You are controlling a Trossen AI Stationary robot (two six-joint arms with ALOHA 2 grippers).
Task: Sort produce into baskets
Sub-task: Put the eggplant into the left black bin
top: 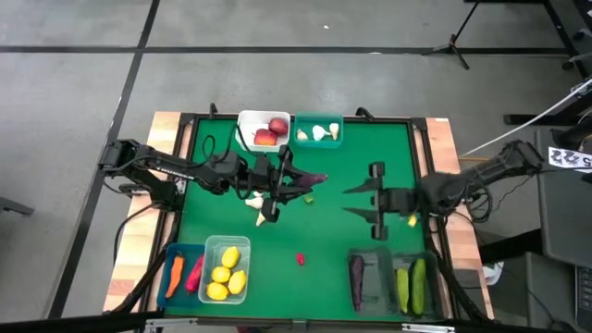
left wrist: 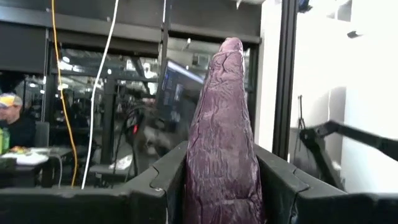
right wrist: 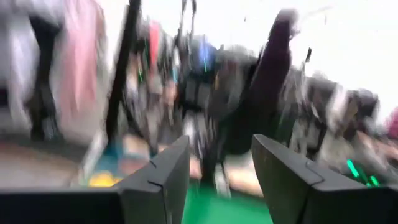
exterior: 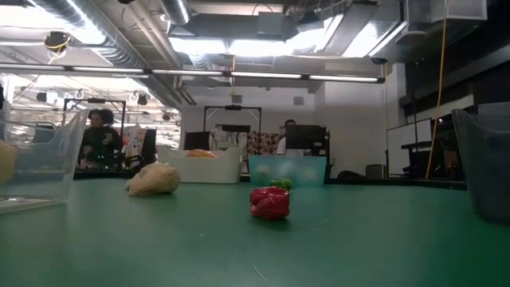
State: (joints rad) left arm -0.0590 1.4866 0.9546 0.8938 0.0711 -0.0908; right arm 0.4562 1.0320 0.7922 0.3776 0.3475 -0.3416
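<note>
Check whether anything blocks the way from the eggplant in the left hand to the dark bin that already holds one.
Nothing visible does. The left hand holds the eggplant lifted above the mat, and the green stretch toward the dark bin is bare. The right hand hovers beside that line, not across it.

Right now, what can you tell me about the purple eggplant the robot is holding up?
The eggplant is a long, dark purple toy with a wrinkly, shiny skin, wide at the bottom and tapering to a rounded tip. It lies nearly level, clamped between the left gripper's two dark fingers, which press on its wide lower part. From above it shows over the middle of the green table, lifted off it.
</note>
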